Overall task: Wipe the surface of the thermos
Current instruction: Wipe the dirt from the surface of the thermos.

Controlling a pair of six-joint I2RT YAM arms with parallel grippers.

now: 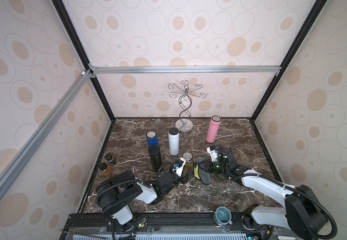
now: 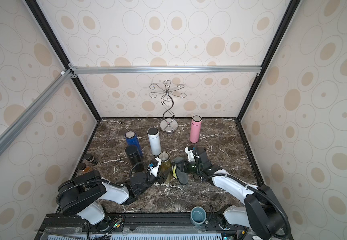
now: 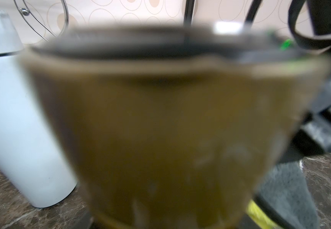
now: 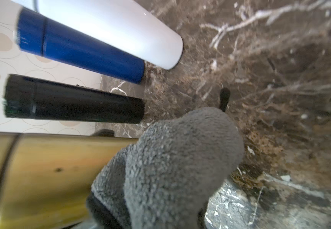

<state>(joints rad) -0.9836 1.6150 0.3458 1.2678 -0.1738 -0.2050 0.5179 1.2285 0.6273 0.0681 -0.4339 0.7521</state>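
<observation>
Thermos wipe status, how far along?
Done: left tool grips the olive thermos; right tool holds the grey cloth. In hand: cloth sits against the thermos side. Left: the wiping itself; how much is already wiped doesn't show.

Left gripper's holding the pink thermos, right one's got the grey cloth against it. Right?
Not the pink one. The left gripper holds the olive thermos, with the right gripper pressing the grey cloth against it, as both top views show. The pink thermos stands alone near the back.
</observation>
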